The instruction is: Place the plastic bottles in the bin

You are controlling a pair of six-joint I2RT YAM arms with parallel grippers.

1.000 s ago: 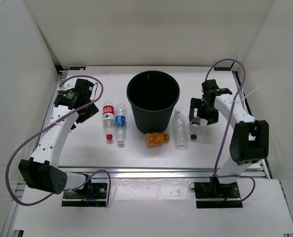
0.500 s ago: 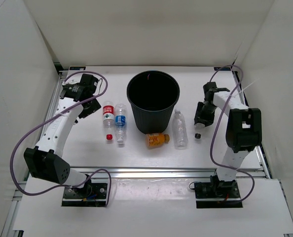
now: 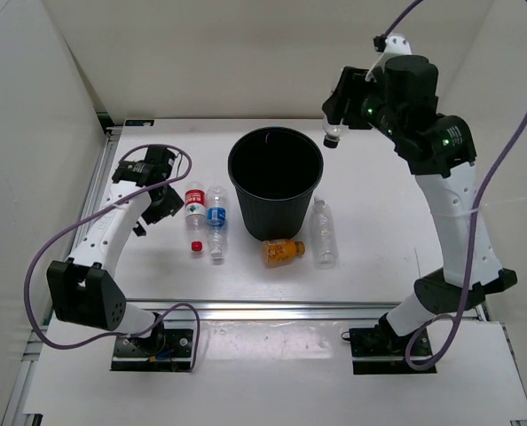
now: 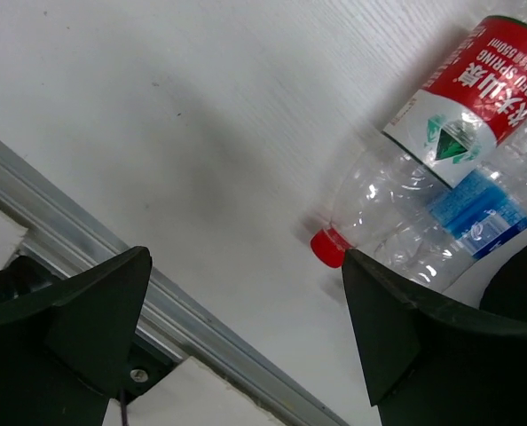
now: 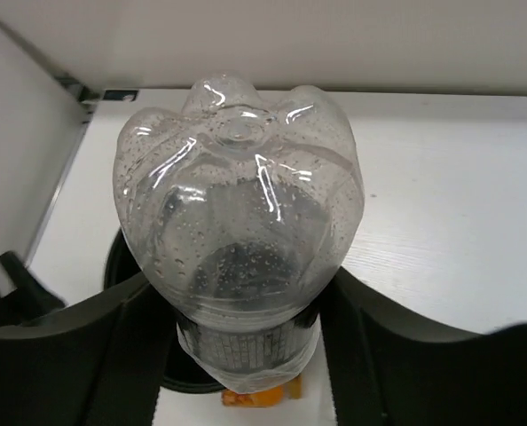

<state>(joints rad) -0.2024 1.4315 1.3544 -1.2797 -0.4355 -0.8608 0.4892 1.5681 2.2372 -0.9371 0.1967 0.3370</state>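
So: right fingers [image 5: 77, 364] are clamped on a clear plastic bottle with a dark label band [image 5: 241, 222], base toward the wrist and cap end away from it. In the top view it hangs high, just off the right-rear rim of the round black ribbed plastic bin [image 3: 275, 182], and I don't read it as over the mouth yet.

Step in hand looks like the drop. To do it well:
- carry the bottle in over the bin's centre before opening
- keep it cap-down so it falls straight
- lower it first so it can't clip the rim and bounce onto the counter [image 3: 379, 257]

Meanwhile left fingers [image 4: 68, 328] are spread wide and empty, low over the counter just beside the red cap [image 4: 328, 248] of the clear red-labelled bottle [image 4: 476, 80]. That one lies right alongside the clear blue-labelled bottle [image 4: 481, 209].

The stubby orange bottle [image 3: 281, 251] and clear unlabelled bottle [image 3: 324, 232] lie on the counter at the bin's near side. Four on the counter by my count.

For its pick, left should close across the red-labelled body, not the cap, and keep clear of the right arm.
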